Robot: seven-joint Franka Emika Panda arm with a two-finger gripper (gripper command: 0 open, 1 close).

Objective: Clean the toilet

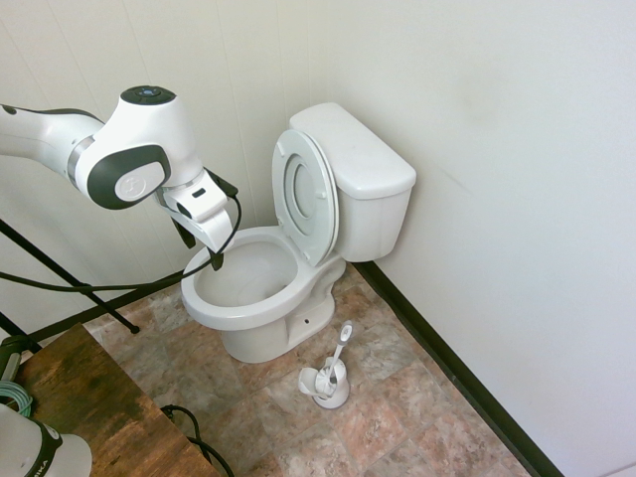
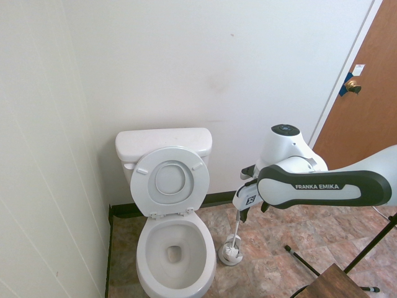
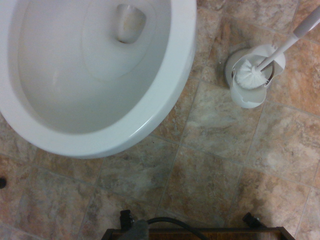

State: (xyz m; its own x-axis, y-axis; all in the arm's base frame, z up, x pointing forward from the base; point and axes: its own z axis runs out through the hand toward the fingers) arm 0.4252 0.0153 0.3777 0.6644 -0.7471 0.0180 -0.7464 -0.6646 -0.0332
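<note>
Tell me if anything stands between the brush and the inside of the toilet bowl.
The brush sits in its holder, so the holder's wall and then the bowl's rim stand between. The lid is up, out of the way.

White Franka arm (image 2: 285,162) with rounded housings, dark oval panels, "FRANKA EMIKA" lettering above the jaws, black round cap higher up, black cable (image 1: 129,286) looping beside the jaws

One toilet (image 1: 260,283) is standing on the floor, and one brush (image 3: 272,57) is resting in one brush holder (image 3: 248,96). One door (image 2: 358,112) is showing, carrying one doorknob (image 2: 353,87).
</note>
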